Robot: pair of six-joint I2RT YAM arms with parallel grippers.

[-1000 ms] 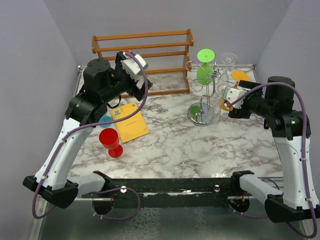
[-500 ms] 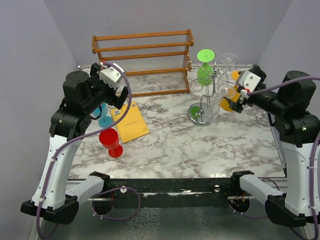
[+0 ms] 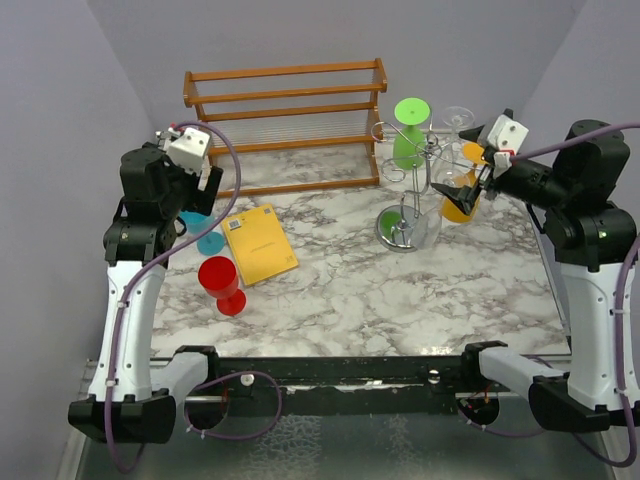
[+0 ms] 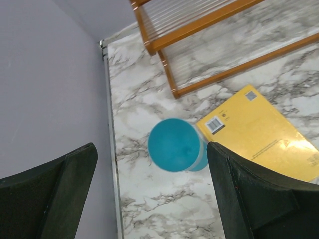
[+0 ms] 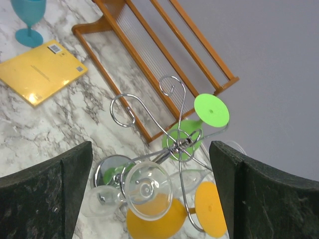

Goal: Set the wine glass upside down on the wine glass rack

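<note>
Jaws on my right gripper (image 3: 465, 180) stand wide apart and clamp nothing. It hangs in the air just beside the right side of the wine glass rack (image 3: 420, 165), level with its curled wire arms. From my right wrist I look down on that silver stand between my two dark fingers (image 5: 47, 196).

The clear wine glass (image 5: 148, 189) hangs upside down on the rack on my side. Its round foot faces up toward my camera, and clear glass trails down from it toward the rack's shiny round base (image 5: 110, 169). That base stands on the marble table (image 3: 400, 290). I touch neither glass nor wire.

Three more glasses hang foot-up on the same rack. A green glass (image 3: 410, 135) is on the far side, an orange glass (image 3: 458, 207) is just under my right gripper, and a second clear glass (image 3: 457, 120) is at the back right.

My left gripper (image 4: 151, 149) is likewise spread open and empty. It is raised over the left side of the table, well apart from the rack. Straight below it a teal glass (image 4: 174, 145) stands upright on the table, just beside a corner of a yellow book (image 4: 259, 132) lying flat.

A red glass (image 3: 222, 283) stands near the book's near edge. A brown wooden shelf rack (image 3: 285, 110) runs along the back wall behind all of it.
</note>
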